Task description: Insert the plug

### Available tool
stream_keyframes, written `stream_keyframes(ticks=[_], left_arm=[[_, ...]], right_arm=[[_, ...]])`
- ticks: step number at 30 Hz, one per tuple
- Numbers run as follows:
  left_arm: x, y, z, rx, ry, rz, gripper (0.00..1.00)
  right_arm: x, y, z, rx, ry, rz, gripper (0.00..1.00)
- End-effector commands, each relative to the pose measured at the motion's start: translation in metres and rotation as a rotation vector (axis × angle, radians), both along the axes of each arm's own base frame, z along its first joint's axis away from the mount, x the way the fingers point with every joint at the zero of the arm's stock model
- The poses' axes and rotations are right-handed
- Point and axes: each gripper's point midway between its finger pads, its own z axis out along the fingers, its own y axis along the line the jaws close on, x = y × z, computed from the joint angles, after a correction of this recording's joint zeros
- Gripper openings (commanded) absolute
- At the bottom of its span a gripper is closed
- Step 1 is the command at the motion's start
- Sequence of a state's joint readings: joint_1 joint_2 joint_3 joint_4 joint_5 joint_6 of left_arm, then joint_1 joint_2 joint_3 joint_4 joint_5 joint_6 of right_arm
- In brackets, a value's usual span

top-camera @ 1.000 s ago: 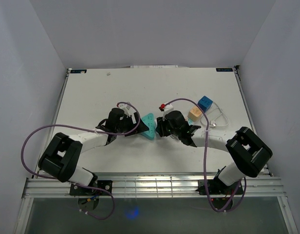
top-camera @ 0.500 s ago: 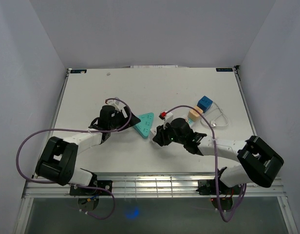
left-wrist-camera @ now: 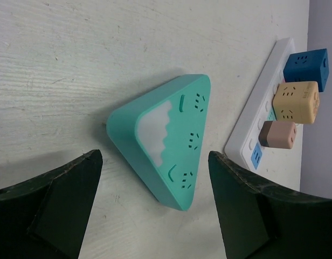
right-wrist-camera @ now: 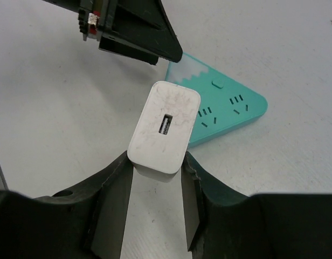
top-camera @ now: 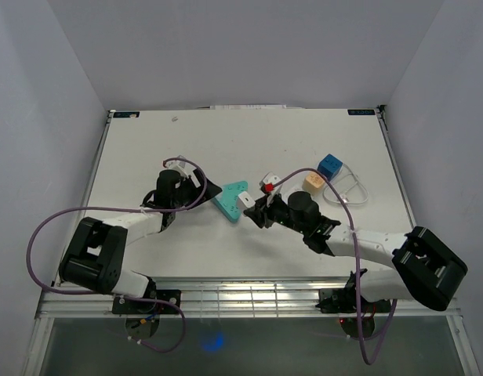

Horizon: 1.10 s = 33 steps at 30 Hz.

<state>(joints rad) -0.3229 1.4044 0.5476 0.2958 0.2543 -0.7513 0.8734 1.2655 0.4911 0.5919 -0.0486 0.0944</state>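
On your left, the left gripper [top-camera: 212, 191] stands wide open with nothing between its fingers, and it has pulled back since a second ago: then it sat against the teal triangular power strip [top-camera: 232, 201], now its fingertips are still close to the strip's left corner. The power strip itself has turned since that earlier frame and now lies flat near the middle of the table, socket face up, one corner pointing toward the left gripper. At its right edge sits the white plug [right-wrist-camera: 165, 127], clamped between the two fingers of the right gripper [top-camera: 257, 210], its USB port facing the wrist camera. The right arm has shifted too: it still comes at the strip from the lower right, now with its elbow farther out. You cannot tell from these views whether the plug's prongs touch the strip. Further right, well apart, a blue cube [top-camera: 329, 165] and a tan cube [top-camera: 312, 182] sit on a white strip [left-wrist-camera: 263, 108].
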Motion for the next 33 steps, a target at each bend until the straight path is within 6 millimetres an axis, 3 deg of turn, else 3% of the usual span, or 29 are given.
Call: stream_keyframes(ticks=[1,3,9,19,33], left_arm=[[0.006,-0.003,0.001,-0.035,-0.018,-0.003,0.89],[0.007,-0.003,-0.004,-0.039,-0.002,-0.004,0.89],[0.008,-0.003,-0.008,-0.041,0.009,-0.005,0.89],[0.007,-0.007,-0.006,-0.048,-0.003,-0.028,0.89],[0.003,-0.016,-0.023,-0.157,0.073,-0.003,0.87]], right_arm=[[0.0,0.02,0.04,0.076,-0.243,0.132,0.08],[0.002,0.023,0.043,0.065,-0.308,0.159,0.08],[-0.01,0.025,0.029,0.072,-0.456,0.246,0.08],[-0.012,0.036,0.006,0.048,-0.407,0.37,0.08],[-0.006,0.026,0.021,0.118,-0.41,0.299,0.08]])
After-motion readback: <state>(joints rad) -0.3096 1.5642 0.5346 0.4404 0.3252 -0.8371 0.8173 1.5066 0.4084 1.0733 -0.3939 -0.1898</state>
